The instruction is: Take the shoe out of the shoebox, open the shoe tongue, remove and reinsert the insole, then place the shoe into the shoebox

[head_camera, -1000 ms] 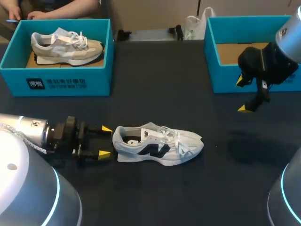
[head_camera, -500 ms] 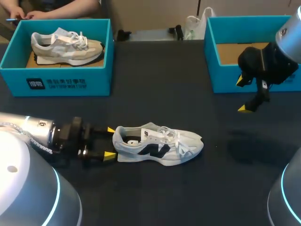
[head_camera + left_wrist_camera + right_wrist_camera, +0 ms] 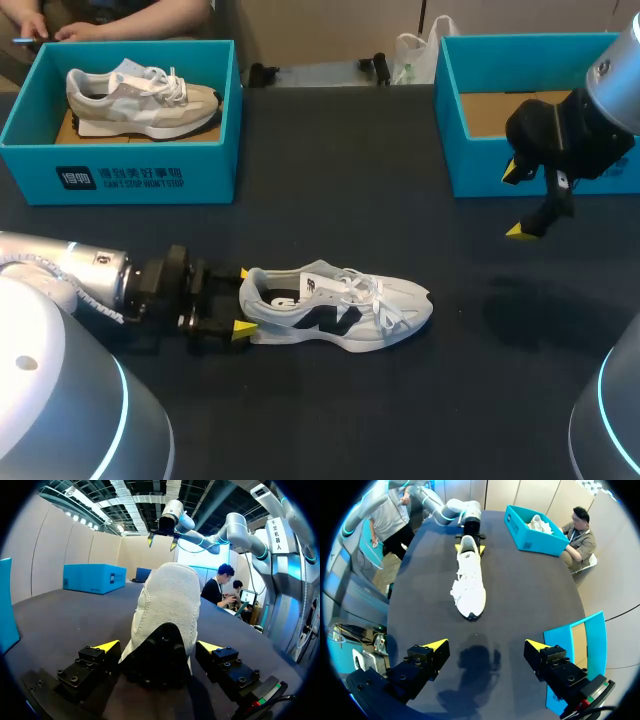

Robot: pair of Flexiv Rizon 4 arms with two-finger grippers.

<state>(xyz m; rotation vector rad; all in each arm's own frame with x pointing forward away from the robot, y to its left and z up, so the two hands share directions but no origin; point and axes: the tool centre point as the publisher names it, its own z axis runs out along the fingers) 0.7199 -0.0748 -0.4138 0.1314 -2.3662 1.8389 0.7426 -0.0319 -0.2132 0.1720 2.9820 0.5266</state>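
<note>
My left fingers stand open astride the heel of the white shoe; my right fingers (also open) hover beside the shoebox.

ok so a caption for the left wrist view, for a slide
Left gripper open, astride the heel of the white shoe on the dark table

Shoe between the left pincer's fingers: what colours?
The shoe is white with black side panels; clearest in the head view.

Silver arms, black wrists, yellow-tipped fingers
</note>
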